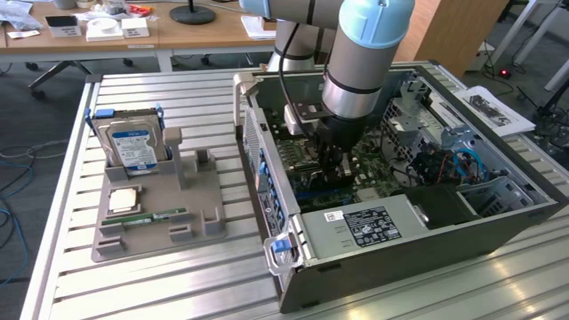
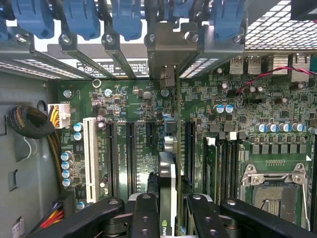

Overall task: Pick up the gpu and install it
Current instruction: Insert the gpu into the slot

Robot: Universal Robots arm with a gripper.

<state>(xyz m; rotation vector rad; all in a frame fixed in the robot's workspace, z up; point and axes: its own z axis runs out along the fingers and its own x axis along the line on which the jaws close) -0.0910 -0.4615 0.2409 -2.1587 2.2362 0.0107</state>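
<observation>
One gpu point(image 2: 167, 186), edge-on, clenched in the pincer point(image 2: 167, 210), lowered inside the computer case point(image 1: 418, 233) over the motherboard point(image 2: 148, 163) slots; pickup done, seating unconfirmed.

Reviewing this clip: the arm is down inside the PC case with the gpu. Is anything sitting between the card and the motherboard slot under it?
Nothing visible does. In the wrist view the gpu stands edge-on between the gripper fingers, its bracket at the case's rear openings. The neighbouring black slots are bare, and the red cable runs off to one side.
</observation>
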